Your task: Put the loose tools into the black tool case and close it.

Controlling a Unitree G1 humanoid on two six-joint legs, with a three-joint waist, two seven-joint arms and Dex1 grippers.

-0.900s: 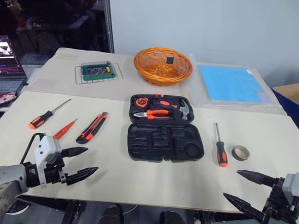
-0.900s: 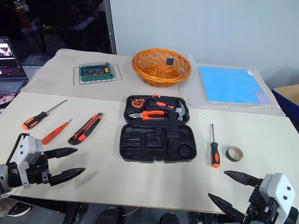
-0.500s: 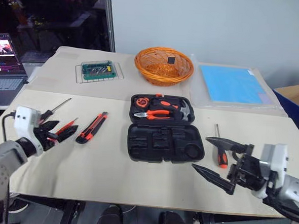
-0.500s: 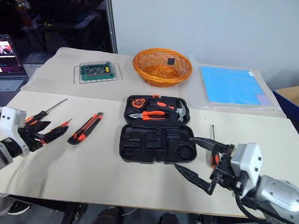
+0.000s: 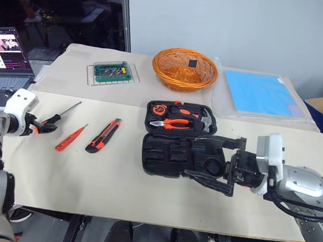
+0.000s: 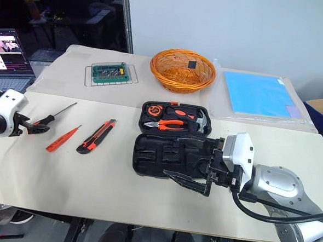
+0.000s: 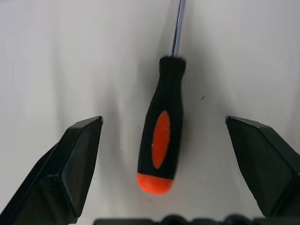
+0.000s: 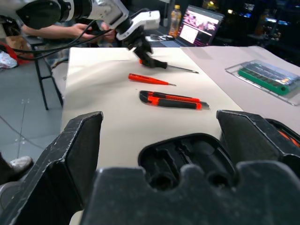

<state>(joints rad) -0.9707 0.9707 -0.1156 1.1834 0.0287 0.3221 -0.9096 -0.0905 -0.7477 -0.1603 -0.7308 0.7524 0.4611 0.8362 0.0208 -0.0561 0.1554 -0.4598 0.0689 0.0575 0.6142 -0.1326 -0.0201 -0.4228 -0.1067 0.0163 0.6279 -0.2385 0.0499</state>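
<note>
Two sets of fingers are spread: left gripper [image 7: 164,154] straddles a screwdriver [image 7: 161,136] at the counter's [image 5: 119,189] nine o'clock; right gripper [image 6: 194,169] hovers, empty, over the open case [image 5: 170,154] at centre.

Bare table [image 5: 114,178] lies open before the black tool case [image 5: 176,155]; the right pincer [image 5: 209,159] overhangs its near half.

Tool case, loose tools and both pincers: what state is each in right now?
black tool case: open, flat on the table.
black-handled screwdriver: lying between the left pincer's open fingers, ungripped.
small orange screwdriver: loose on the table.
utility knife: loose on the table.
left pincer: open.
right pincer: open, over the case.
</note>
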